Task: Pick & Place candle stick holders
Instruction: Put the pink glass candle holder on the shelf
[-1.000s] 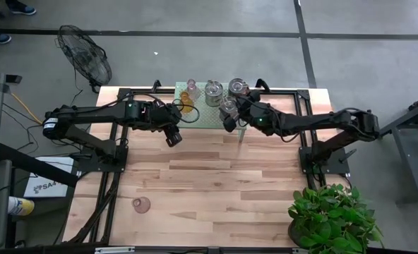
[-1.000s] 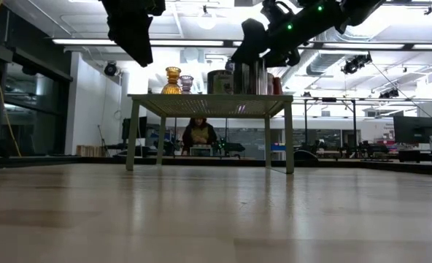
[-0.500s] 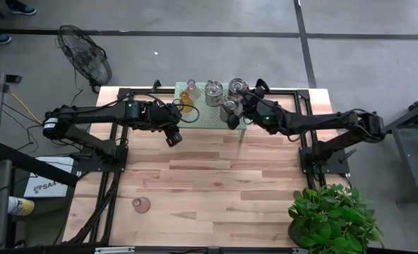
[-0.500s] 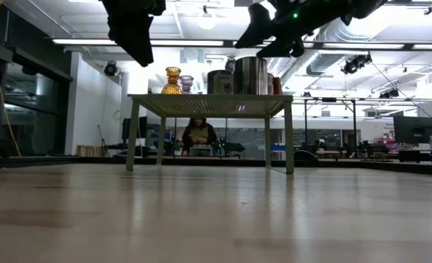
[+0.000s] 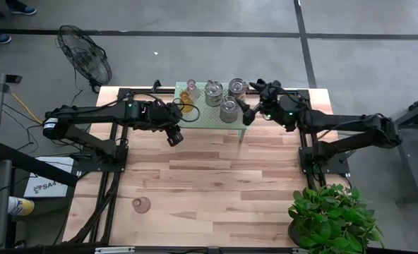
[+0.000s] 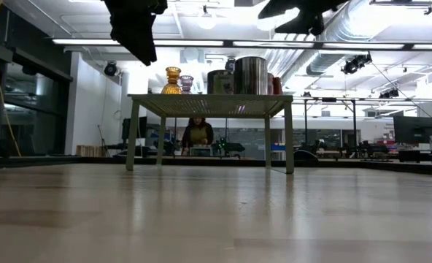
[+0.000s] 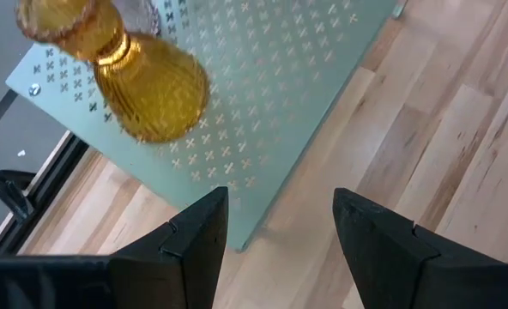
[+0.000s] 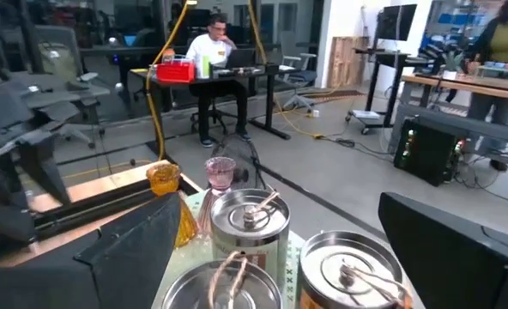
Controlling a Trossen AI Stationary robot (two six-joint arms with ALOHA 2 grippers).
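Amber glass holder [image 7: 142, 81] on green stand [image 7: 271, 103], left gripper [image 7: 280, 227] open nearby

Ceiling strip lights [image 6: 201, 42] are glaring brightly above the bench [image 6: 216, 212]; the bench's near surface is blurring, shadows staying soft.

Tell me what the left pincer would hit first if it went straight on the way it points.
Probably the pale green perforated stand, near its edge; the left pincer stands open, and the amber glass holder sits off to one side. Depth is unclear.
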